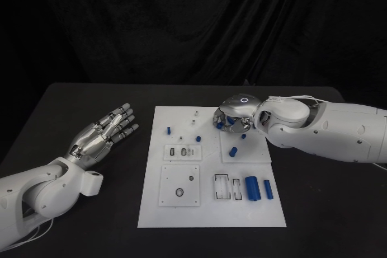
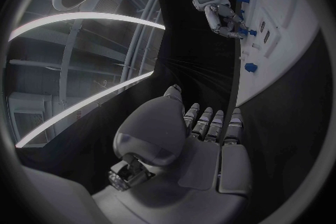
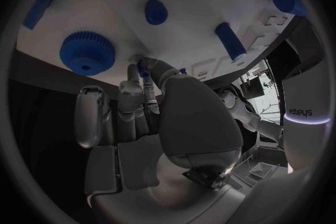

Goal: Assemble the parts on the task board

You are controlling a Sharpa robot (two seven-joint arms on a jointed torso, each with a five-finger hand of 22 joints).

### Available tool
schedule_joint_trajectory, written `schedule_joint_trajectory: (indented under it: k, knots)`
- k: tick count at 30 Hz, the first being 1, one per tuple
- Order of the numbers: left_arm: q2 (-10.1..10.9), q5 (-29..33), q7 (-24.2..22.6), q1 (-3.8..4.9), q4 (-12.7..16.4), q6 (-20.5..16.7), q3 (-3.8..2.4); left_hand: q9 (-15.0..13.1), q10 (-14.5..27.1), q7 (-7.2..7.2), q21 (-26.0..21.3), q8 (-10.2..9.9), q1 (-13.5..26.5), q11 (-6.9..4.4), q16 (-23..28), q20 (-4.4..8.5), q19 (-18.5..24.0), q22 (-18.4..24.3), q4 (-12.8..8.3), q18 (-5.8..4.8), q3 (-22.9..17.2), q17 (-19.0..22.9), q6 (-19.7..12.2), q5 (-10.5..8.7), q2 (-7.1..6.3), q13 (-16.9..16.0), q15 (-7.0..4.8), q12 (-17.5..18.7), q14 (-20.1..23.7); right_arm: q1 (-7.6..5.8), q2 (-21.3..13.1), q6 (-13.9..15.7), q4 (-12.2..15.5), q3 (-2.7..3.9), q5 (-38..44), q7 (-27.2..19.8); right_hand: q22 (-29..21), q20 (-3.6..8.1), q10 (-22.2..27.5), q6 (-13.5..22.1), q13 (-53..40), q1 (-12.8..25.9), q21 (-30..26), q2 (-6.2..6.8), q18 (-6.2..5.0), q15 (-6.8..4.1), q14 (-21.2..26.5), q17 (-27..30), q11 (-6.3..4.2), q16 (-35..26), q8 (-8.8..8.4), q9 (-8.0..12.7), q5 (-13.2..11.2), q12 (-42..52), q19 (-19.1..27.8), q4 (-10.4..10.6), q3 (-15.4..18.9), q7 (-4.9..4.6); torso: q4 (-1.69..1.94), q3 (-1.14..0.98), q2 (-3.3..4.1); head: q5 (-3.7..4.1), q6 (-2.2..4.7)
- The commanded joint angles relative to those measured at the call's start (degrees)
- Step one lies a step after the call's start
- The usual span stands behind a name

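Black cloth covered the table [image 1: 80,101], and at its left side the left hand [image 1: 105,134] hovered palm sideways with its fingers straight and spread, holding nothing; the left wrist view showed the same flat, empty palm [image 2: 189,145]. It lay just left of the task board [image 1: 211,213], apart from it.

White and rectangular, the task board sat in the middle of the table. On its left half were a small blue peg [image 1: 169,130] near the far end, a slotted plate [image 1: 182,152] in the middle and a larger square plate [image 1: 180,185] nearer the robot. Toward the right near corner lay a rectangular frame [image 1: 226,188], then a thick blue cylinder [image 1: 252,188] and a thinner blue cylinder [image 1: 268,189] lying side by side. A further blue peg [image 1: 233,152] lay in the middle of the right half.

Over the board's far right part the right hand [image 1: 234,115] reached down, fingers curled toward the surface. In the right wrist view its fingertips [image 3: 143,67] pinched a small blue part [image 3: 144,74] against the board. That view also showed a blue gear [image 3: 87,52] close to the fingers, a short blue peg [image 3: 156,12] and a longer blue pin [image 3: 231,42] farther off.
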State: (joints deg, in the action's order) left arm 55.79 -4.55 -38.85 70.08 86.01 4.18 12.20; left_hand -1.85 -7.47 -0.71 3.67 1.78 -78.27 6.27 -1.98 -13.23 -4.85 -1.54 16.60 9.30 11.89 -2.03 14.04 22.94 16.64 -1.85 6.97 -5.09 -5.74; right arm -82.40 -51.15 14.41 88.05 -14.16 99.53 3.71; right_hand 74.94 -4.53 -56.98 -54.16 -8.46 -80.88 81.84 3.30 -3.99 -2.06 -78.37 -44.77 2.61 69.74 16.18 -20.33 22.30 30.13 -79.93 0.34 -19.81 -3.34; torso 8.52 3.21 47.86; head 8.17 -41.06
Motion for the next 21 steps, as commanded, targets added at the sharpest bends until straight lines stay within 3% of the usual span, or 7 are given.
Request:
schedule_joint_trajectory:
  k: [1,10,21]
  knots:
    - [0.00,-0.10,-8.40,0.16,-0.01,1.23,-0.06,-0.06,0.37,0.32,-0.16,0.19,-0.79,0.06,0.11,-0.45,-0.04,-0.01,-0.04,1.05,-0.32,-0.08,0.00,0.35,0.00,0.07,0.31,-0.35,-0.04,0.13,-0.61,4.53,0.80,-0.02,-0.45,-1.77,1.21,0.34,-1.98,-2.11,-0.04,-1.11,0.66,-0.40,0.48,-0.16,-0.94,-1.79,-0.60,0.87,0.47,-4.33,-0.35,-0.47,-0.77,-0.08,-0.54,-1.99,-0.05,0.07,0.01,-0.11,0.12]
    - [-0.03,-0.10,-8.25,0.16,-0.04,1.22,-0.06,-0.08,0.39,0.37,-0.13,0.21,-0.95,0.05,0.09,-0.51,-0.08,-0.02,-0.06,1.06,-0.43,-0.10,0.11,0.57,-0.04,0.06,0.38,-0.43,-0.08,-2.42,0.16,5.17,1.59,0.00,-2.80,-1.44,2.06,0.26,-3.36,-2.97,0.29,-0.62,1.02,0.06,0.68,0.02,-1.60,-3.32,-0.51,1.42,0.96,-5.82,-1.38,-2.33,-1.36,0.46,-0.47,-2.51,0.02,0.07,0.05,-0.31,0.40]
    - [-0.75,-0.10,-8.14,0.16,-0.51,1.40,-0.06,-0.06,0.61,0.38,-0.17,0.19,-1.44,0.07,0.12,-0.62,-0.03,0.00,-0.15,1.06,-0.76,-0.08,-0.03,1.15,-0.06,0.09,0.45,-0.50,0.00,-3.64,6.53,2.86,-4.17,0.04,-4.71,-1.38,2.59,0.11,-3.51,-2.20,0.66,-0.14,1.23,0.20,0.79,0.25,-1.96,-4.53,-0.21,1.87,0.19,-6.32,-2.21,-4.13,-1.69,1.03,-0.39,-2.57,0.08,0.15,0.04,-0.48,0.64]
